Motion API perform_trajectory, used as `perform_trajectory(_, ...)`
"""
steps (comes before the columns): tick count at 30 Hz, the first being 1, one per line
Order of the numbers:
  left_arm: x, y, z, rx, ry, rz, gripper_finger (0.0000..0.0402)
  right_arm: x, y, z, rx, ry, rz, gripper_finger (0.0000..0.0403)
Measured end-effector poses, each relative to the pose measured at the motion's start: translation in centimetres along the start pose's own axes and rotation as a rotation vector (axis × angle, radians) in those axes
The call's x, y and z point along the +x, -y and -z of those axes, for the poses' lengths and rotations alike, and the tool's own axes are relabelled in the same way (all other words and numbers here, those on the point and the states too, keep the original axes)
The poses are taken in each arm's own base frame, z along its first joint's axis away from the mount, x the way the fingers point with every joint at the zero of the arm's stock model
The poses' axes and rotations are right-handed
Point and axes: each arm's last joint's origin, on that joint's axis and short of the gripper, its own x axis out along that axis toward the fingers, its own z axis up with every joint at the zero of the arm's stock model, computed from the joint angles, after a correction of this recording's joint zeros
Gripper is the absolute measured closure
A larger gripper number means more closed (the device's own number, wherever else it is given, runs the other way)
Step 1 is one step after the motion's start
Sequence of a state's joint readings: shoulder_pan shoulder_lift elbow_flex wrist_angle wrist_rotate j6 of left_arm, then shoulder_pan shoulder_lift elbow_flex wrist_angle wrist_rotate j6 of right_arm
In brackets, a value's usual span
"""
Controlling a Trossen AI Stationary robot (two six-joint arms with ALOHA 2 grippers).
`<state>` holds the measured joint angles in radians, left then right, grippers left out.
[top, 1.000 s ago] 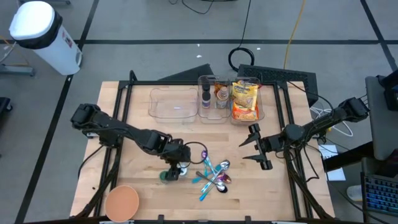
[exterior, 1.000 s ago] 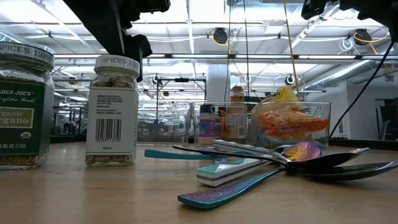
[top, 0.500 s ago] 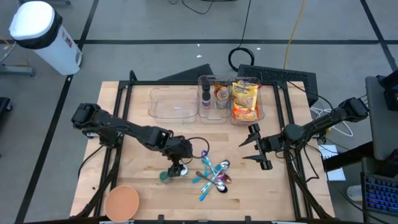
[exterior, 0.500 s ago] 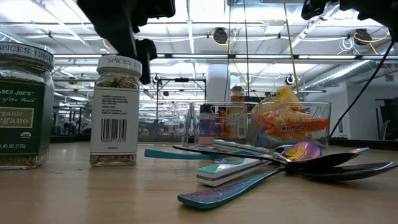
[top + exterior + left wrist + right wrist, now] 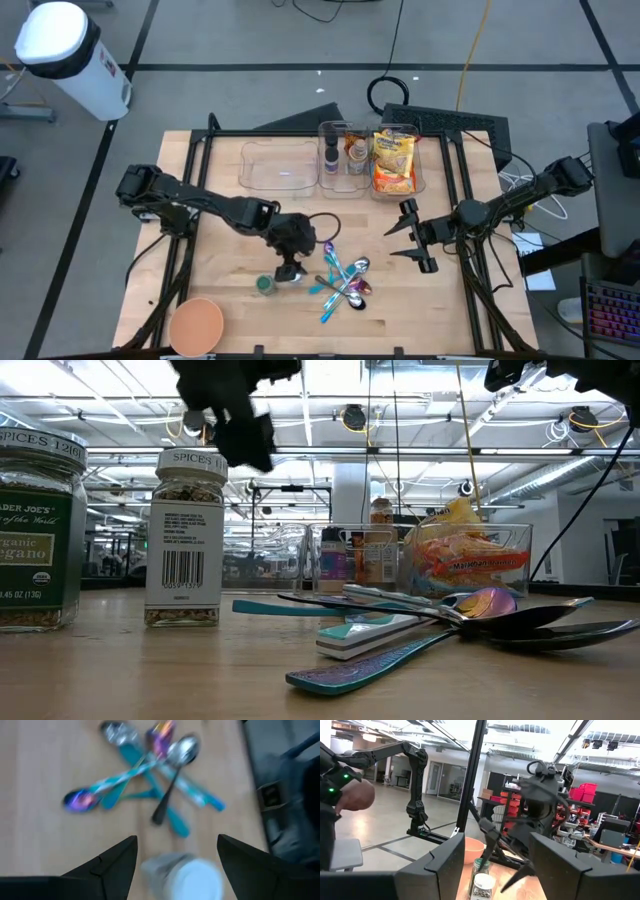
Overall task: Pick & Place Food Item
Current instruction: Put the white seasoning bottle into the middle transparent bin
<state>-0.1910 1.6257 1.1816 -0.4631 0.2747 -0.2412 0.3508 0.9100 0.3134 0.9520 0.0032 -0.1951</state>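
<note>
A white-capped spice jar stands upright on its base on the wooden table, beside a green-labelled oregano jar. From above, the white cap is just left of a heap of spoons and the green lid is nearer the front. My left gripper hovers open above the white-capped jar, clear of its cap in the low view; its wrist view shows the cap between the spread fingers. My right gripper waits open at the table's right.
Three clear bins stand at the far edge: an empty one, one with small bottles, one with a yellow snack bag. An orange bowl sits at the near left corner. Teal-handled spoons lie right of the jars.
My left gripper has moved only a little toward the table's right, still above the white-capped jar. The jar has shifted slightly and now stands free and upright on the table.
</note>
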Motion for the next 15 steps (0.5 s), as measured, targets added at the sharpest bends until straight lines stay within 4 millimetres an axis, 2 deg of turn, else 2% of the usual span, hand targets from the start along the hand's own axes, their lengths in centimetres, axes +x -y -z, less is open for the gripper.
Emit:
perform_trajectory(4, 0.1, 0.8, -0.7, 0.019, 0.072, 0.067, 0.0119, 0.0, 0.0, 0.0, 0.0, 0.0, 0.0, 0.019)
perform_trajectory(10, 0.3, 2.0, -0.7, -0.018, 0.091, 0.083, 0.0119, 0.0, 0.0, 0.0, 0.0, 0.0, 0.0, 0.019)
perform_trajectory(15, 0.1, 3.9, -0.9, 0.0, 0.087, 0.094, 0.0105, 0.0, 0.0, 0.0, 0.0, 0.0, 0.0, 0.019)
